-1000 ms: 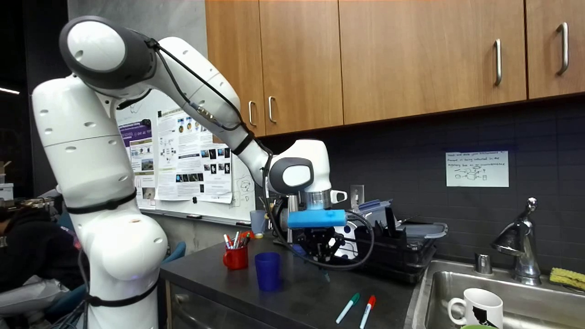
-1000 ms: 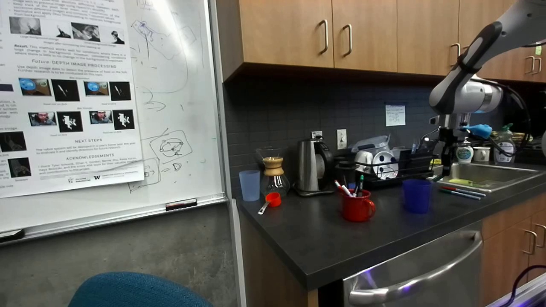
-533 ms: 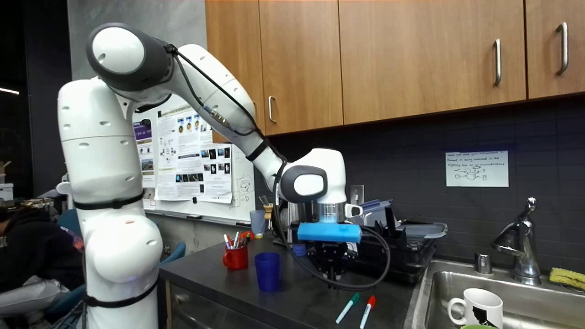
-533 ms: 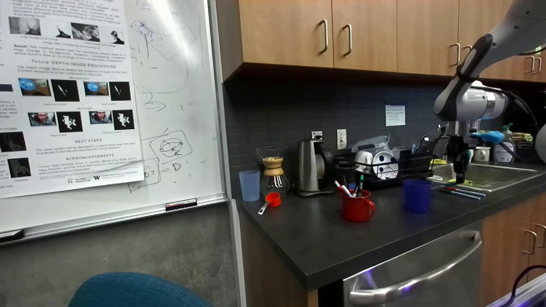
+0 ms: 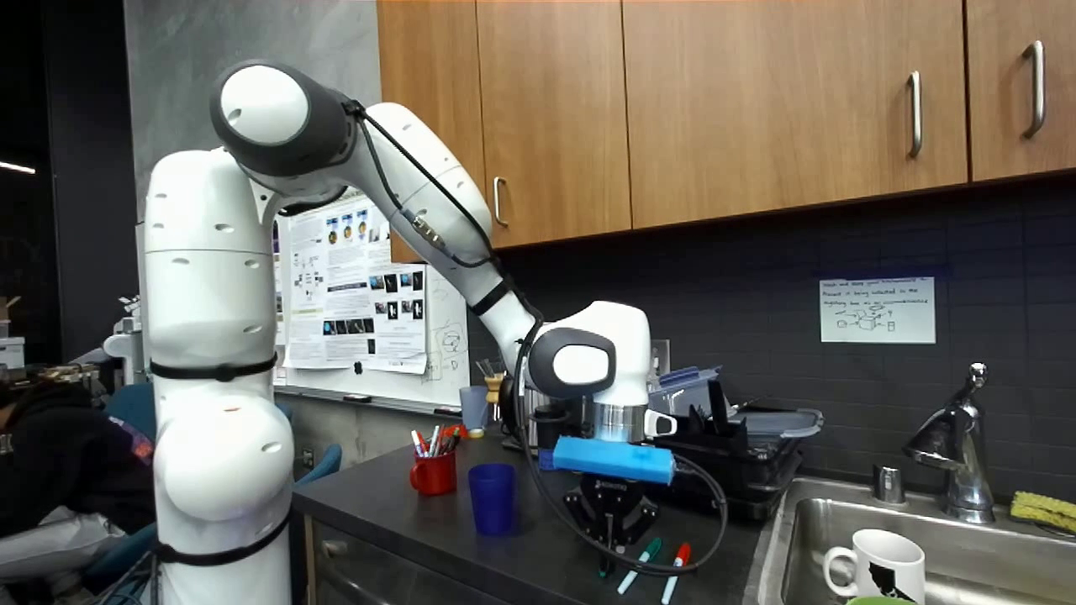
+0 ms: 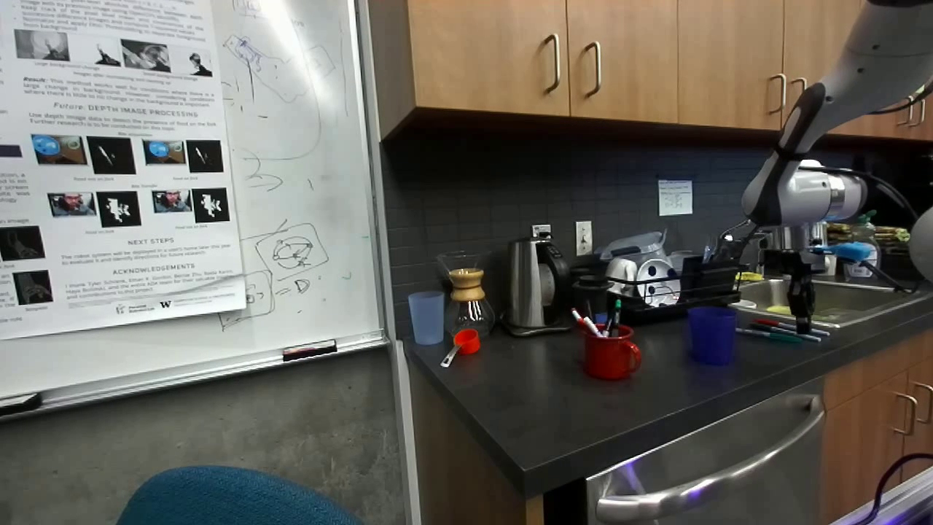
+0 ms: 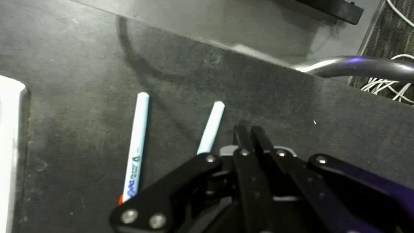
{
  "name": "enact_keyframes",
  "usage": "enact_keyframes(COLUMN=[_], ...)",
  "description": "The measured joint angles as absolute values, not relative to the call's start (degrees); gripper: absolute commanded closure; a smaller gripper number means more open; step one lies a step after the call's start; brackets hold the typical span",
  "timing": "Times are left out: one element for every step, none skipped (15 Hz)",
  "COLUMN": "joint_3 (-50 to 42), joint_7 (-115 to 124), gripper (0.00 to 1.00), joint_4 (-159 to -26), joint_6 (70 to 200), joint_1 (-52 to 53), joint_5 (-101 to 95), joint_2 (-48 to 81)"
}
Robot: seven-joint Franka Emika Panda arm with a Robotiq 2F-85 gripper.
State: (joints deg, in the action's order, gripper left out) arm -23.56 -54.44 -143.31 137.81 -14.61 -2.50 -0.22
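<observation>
The black two-fingered end effector (image 7: 249,130) is closed, apparently gripping a slim green-and-white plastic marker (image 6: 780,337) low at the dark grey flat bench (image 6: 525,415), contact unclear. The step in hand looks like handling it beside a white cylindrical green-capped marker (image 7: 211,127) and a white cylindrical red-capped marker (image 7: 136,149); the next move calls for clearance from both.

Black pincer (image 7: 248,128), green-capped white marker (image 5: 630,580), red-capped white marker (image 5: 670,587), blue cup (image 6: 712,337)
</observation>
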Motion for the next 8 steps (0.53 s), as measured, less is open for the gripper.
enact_keyframes(joint_3=[-23.3,-23.0,-22.8,-22.6,-22.4,-22.2,-22.1,-21.9], joint_7=[-54.5,-54.7,-54.7,-54.8,-54.9,-54.9,-54.9,-54.9], gripper=[0.66,0.65,0.61,0.54,0.49,0.42,0.35,0.29], joint_4=[-143.3,-143.3,-143.3,-143.3,-143.3,-143.3,-143.3,-143.3], joint_6=[137.7,137.7,137.9,138.2,138.5,139.0,139.5,139.8], joint_1=[-14.8,-15.0,-15.1,-15.1,-15.1,-15.2,-15.2,-15.2], joint_5=[-2.6,-2.6,-2.8,-3.0,-3.1,-3.3,-3.6,-4.0], joint_2=[0.1,0.4,0.4,0.4,0.3,0.2,-0.1,-0.6])
